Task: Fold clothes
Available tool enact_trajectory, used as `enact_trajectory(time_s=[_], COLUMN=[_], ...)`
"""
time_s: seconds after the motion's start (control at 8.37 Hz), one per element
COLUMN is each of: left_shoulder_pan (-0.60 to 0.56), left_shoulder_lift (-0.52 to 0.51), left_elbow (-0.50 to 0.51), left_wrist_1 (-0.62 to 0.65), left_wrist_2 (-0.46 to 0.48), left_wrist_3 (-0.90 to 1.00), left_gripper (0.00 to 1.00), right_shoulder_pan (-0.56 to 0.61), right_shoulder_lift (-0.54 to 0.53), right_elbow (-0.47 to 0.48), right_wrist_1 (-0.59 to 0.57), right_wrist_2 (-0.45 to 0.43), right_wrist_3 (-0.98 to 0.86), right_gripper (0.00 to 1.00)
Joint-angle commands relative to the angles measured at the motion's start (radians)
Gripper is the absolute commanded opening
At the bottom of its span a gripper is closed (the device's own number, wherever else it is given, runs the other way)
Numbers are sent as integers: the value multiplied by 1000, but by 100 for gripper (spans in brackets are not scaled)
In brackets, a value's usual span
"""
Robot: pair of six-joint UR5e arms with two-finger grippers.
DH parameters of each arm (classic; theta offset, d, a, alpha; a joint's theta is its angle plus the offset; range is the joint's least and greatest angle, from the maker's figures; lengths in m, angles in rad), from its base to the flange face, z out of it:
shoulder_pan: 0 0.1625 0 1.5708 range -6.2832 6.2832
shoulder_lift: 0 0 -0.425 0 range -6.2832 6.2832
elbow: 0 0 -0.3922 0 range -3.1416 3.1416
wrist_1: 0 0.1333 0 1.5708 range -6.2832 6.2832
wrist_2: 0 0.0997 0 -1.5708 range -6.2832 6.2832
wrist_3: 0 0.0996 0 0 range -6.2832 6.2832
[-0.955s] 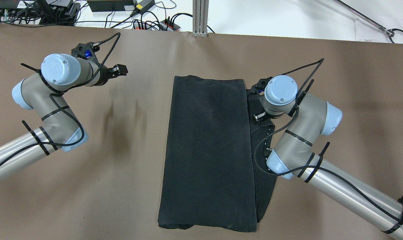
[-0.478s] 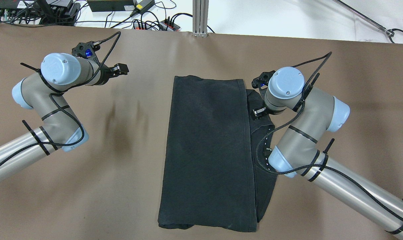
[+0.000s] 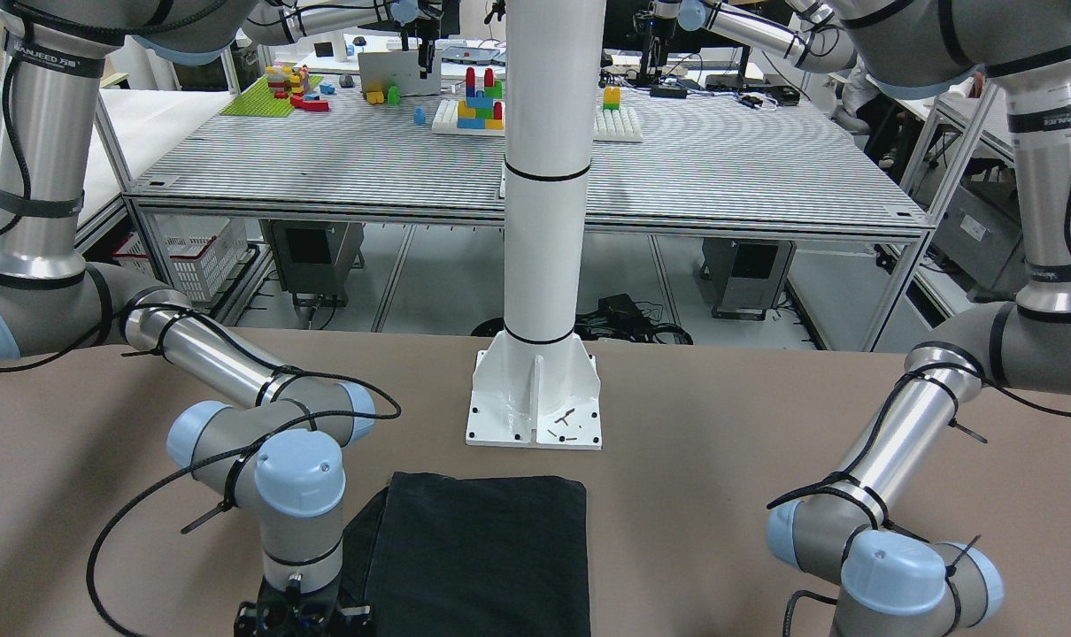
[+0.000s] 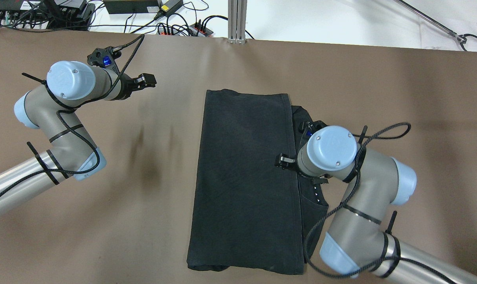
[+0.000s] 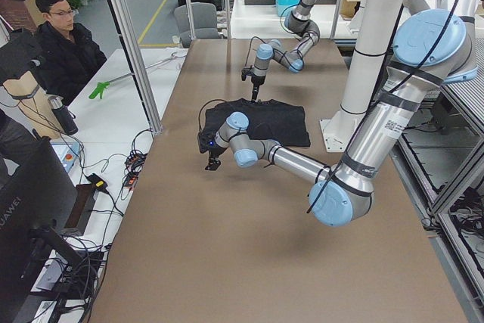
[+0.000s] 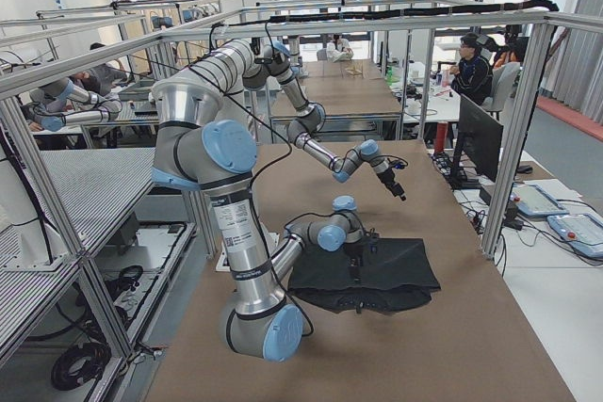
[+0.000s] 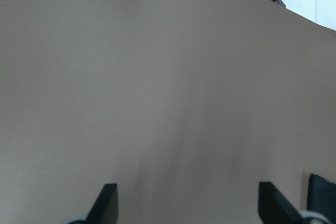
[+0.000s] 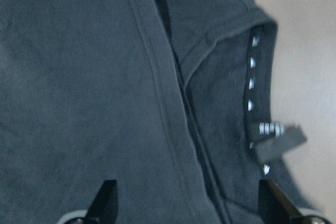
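The clothes [image 4: 246,181] are one black garment lying flat mid-table as a long folded strip, also in the front view [image 3: 482,548]. A narrower layer with a row of small white marks [image 8: 251,82] and a tag [image 8: 278,141] sticks out along its right side. My right gripper [image 4: 282,161] hovers open over the strip's right fold edge. In its wrist view [image 8: 189,208] the fingers stand wide apart with only fabric below. My left gripper [image 4: 148,81] is open above bare table at the far left, well clear of the garment, with nothing between its fingers [image 7: 107,203].
The white pillar's base [image 3: 535,398] stands just behind the garment on the robot's side. Cables and power strips [image 4: 179,27] and an aluminium post [image 4: 237,19] lie beyond the far table edge. A seated person [image 5: 60,43] is beside the table.
My right gripper has swung nearer and leftward, from beside the garment's upper right to over its right fold edge. The left arm has barely shifted. The garment has not moved.
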Motion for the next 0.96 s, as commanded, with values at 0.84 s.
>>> enact_trajectory(time_s=[0.84], left_shoulder_pan=[54], left_shoulder_lift=[3], left_elbow=[-57], left_wrist_1=[1], left_wrist_2=[14], left_wrist_3=[-88], left_gripper=[94], right_shoulder_pan=[-489], right_shoulder_lift=[-236], right_elbow=[197], right_wrist_1=[1], right_wrist_2=[-367], right_wrist_3=[886], right_gripper=[71])
